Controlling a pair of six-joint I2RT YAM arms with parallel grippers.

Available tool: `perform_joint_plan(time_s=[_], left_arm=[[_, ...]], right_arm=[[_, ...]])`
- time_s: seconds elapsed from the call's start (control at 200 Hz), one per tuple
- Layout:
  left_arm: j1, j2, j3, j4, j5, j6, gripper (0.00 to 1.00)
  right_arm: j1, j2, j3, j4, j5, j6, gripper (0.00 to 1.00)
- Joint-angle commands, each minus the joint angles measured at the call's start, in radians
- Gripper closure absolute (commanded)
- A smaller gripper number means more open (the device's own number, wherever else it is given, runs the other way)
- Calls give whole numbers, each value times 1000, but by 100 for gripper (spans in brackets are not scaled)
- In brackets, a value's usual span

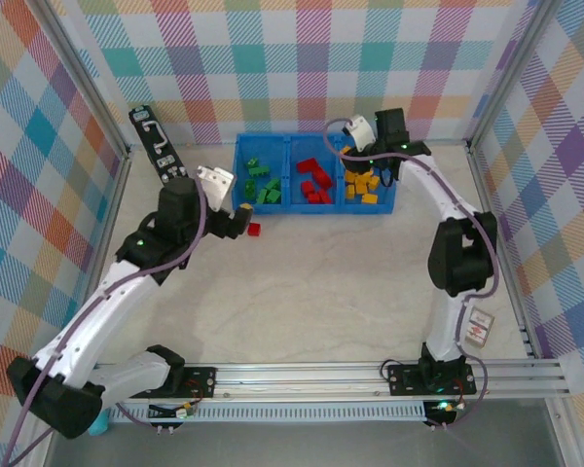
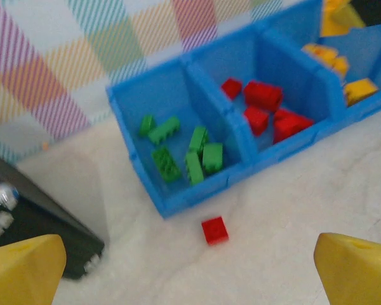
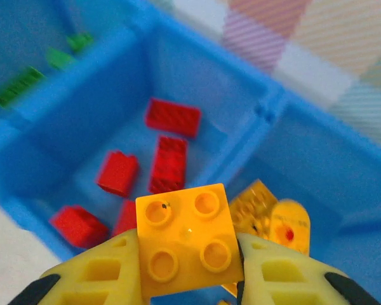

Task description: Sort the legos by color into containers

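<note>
**Ana:** Pastel plaid walls around a pale tabletop point(image 1: 302, 311). Where do the bricks stand?

**Ben:** A low blue plastic tray point(image 1: 311, 208) at the far side has three compartments. Green studded bricks point(image 1: 263, 185) are on the left, red ones point(image 1: 314, 180) in the middle and yellow-orange ones point(image 1: 365, 185) on the right. One small square red brick point(image 2: 214, 230) lies loose on the tabletop, just beside the tray's near wall at the green end.

**Ana:** And the arms?

**Ben:** The right fingers point(image 3: 101, 279) are clamped on a square yellow-orange four-stud brick point(image 3: 187, 238). They hold it over the tray by the red-yellow divider, likely to drop it among its own colour. The left fingers point(image 2: 22, 270) are spread wide and hold nothing. They hover near the loose red brick, probably the next pick.
</note>
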Motion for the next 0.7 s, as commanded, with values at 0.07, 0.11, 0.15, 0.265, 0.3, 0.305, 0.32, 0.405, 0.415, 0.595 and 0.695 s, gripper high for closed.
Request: perform_joint_plan(time_s=[0.07,0.11,0.15,0.265,0.3,0.305,0.32,0.405,0.415,0.595,0.695], left_arm=[[-7,46,-118,3,-88,-176,0],[-7,64,-145,13,-81,-188,1],[-7,85,-166,21,-73,-199,2],[-12,157,-204,35,-65,-228,4],[-15,178,-209,43,-56,-229,5],[-15,182,-210,45,-55,-230,5],[-16,190,-210,47,-56,-229,6],[-23,248,-206,63,-72,-238,7],[-24,256,-207,65,-72,-238,7],[-35,373,-182,111,-78,-250,7],[-41,430,-153,121,-77,-250,7]], right_arm=[[-29,60,39,28,127,35,85],[-37,69,35,39,125,46,85],[-43,78,32,49,129,50,85],[-49,107,35,48,146,45,84],[-50,113,34,49,151,43,83],[-50,115,34,50,153,43,83],[-51,117,31,52,157,43,83],[-56,137,28,58,177,42,82],[-56,140,29,58,178,42,81],[-61,181,36,60,182,37,78],[-63,194,39,64,181,37,74]])
